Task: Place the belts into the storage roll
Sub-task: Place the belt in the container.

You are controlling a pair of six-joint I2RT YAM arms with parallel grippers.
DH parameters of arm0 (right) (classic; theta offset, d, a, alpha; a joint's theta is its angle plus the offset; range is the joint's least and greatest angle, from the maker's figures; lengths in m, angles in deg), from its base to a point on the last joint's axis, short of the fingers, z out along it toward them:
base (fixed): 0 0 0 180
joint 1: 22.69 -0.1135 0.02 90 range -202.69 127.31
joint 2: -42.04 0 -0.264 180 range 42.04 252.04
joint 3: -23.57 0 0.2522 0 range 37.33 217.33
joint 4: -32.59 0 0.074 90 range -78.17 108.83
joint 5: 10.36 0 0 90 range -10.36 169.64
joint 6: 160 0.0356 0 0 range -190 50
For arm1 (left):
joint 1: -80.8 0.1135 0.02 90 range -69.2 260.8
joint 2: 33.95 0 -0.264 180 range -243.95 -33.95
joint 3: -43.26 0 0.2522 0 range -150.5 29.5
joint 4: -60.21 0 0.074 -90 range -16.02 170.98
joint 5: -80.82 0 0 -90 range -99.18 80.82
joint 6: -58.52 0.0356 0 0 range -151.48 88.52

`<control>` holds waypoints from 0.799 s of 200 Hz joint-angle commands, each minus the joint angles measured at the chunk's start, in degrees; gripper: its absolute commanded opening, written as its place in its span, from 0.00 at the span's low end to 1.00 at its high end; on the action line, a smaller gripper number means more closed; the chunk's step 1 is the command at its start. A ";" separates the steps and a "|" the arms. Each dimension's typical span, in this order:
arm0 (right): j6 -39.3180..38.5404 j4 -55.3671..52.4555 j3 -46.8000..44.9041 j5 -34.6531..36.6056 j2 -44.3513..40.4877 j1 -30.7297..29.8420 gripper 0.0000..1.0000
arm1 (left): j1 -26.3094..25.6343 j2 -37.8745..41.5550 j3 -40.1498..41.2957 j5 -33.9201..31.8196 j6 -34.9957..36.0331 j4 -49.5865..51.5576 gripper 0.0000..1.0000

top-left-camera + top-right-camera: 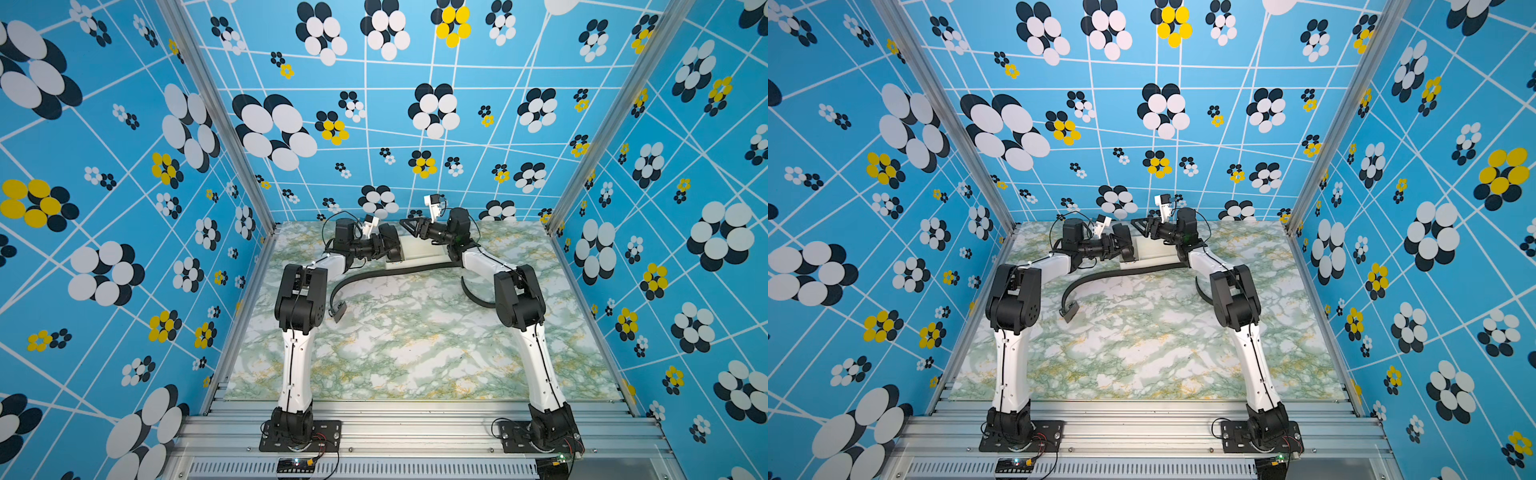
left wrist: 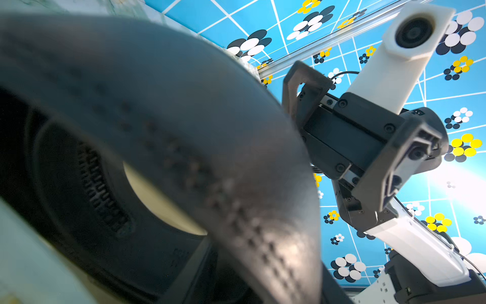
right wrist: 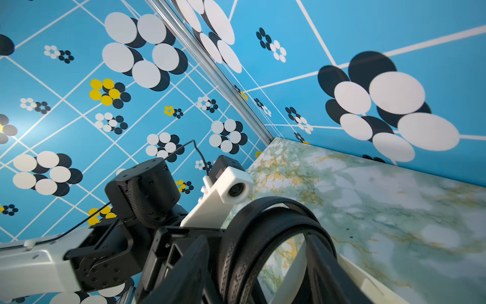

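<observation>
One belt, wound into a black coil point(image 3: 236, 250), stands on edge over the left end of the storage roll point(image 1: 424, 249), an off-white tray at the back of the table. My right gripper point(image 3: 253, 239) is open and empty near the coil. My left gripper point(image 1: 390, 245) meets the coil from the opposite side. In the left wrist view the blurred coil point(image 2: 184, 118) fills the left part of the picture and hides the jaws. The other belt point(image 1: 399, 272) lies uncoiled in front of the tray, with its buckle point(image 1: 338, 309) near my left elbow.
A black strap end point(image 1: 473, 297) curls out on the marble table point(image 1: 415, 353) beside my right forearm. The blue patterned back wall point(image 1: 415, 124) stands just behind the tray. Both arms reach inward and meet over the tray.
</observation>
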 commanded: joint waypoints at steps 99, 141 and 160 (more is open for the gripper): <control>-3.51 -4.25 0.02 -0.14 -2.99 -0.87 0.63 | 1.49 1.98 -2.04 -2.61 7.07 14.40 0.76; -3.76 -4.88 0.15 0.00 -3.28 -0.83 0.63 | 1.77 2.75 -2.91 -2.00 6.67 13.97 0.99; -4.04 -5.27 0.15 -0.04 -3.58 -0.77 0.63 | 1.75 3.09 -3.16 -1.92 6.35 13.78 0.99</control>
